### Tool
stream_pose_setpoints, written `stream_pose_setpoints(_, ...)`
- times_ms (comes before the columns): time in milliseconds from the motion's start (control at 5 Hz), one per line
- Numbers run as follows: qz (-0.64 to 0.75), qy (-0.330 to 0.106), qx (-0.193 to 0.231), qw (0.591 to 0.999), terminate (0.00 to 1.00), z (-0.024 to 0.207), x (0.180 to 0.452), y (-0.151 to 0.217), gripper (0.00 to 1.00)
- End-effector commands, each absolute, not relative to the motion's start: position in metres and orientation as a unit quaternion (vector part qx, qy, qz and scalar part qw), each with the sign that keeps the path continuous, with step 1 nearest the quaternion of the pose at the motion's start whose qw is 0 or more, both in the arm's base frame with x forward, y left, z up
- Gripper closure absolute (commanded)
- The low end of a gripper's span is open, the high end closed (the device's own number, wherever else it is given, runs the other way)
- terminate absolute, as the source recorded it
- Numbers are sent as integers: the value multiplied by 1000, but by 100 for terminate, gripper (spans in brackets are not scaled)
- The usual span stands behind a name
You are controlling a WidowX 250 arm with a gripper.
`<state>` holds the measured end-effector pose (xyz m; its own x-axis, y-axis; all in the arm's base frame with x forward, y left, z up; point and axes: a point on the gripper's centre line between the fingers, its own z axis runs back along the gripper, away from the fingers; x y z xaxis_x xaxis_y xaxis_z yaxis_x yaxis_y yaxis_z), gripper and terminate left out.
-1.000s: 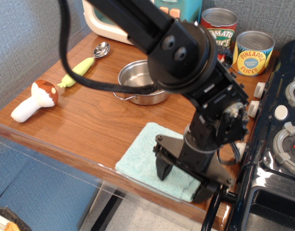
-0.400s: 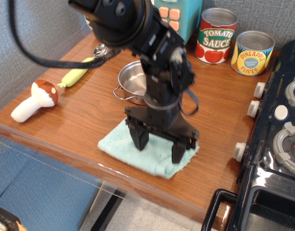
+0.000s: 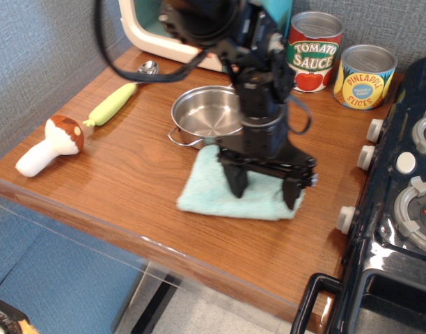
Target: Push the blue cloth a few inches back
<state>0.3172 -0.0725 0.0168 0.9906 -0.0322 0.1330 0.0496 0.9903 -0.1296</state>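
Observation:
The blue cloth (image 3: 216,189) is a folded pale aqua-mint terry square lying on the wooden table (image 3: 129,174), its back edge touching the steel pan (image 3: 207,117). My gripper (image 3: 264,192) points straight down with its two black fingers (image 3: 236,182) spread wide, tips pressed onto the cloth's right half. The jaws are open and hold nothing. The arm hides part of the cloth's back edge and the pan's right rim.
A tomato sauce can (image 3: 314,52) and a pineapple can (image 3: 365,76) stand at the back. A green-handled spoon (image 3: 120,97) and a toy mushroom (image 3: 49,145) lie at the left. A black stove (image 3: 401,209) borders the right. A toy appliance (image 3: 164,31) sits behind.
The gripper has moved back with its tips on the cloth. The cloth has slid away from the table's front edge, up against the pan.

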Motion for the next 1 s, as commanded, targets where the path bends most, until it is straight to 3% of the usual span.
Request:
stream_pose_setpoints(0, -57, -85, -98, 990, 0, 26, 345, -98, 0)
stream_pose_setpoints(600, -66, -127, -120, 982, 0, 42, 406, -106, 0)
stream_pose_setpoints(800, -64, -142, -100, 983, 0, 57, 413, -105, 0)
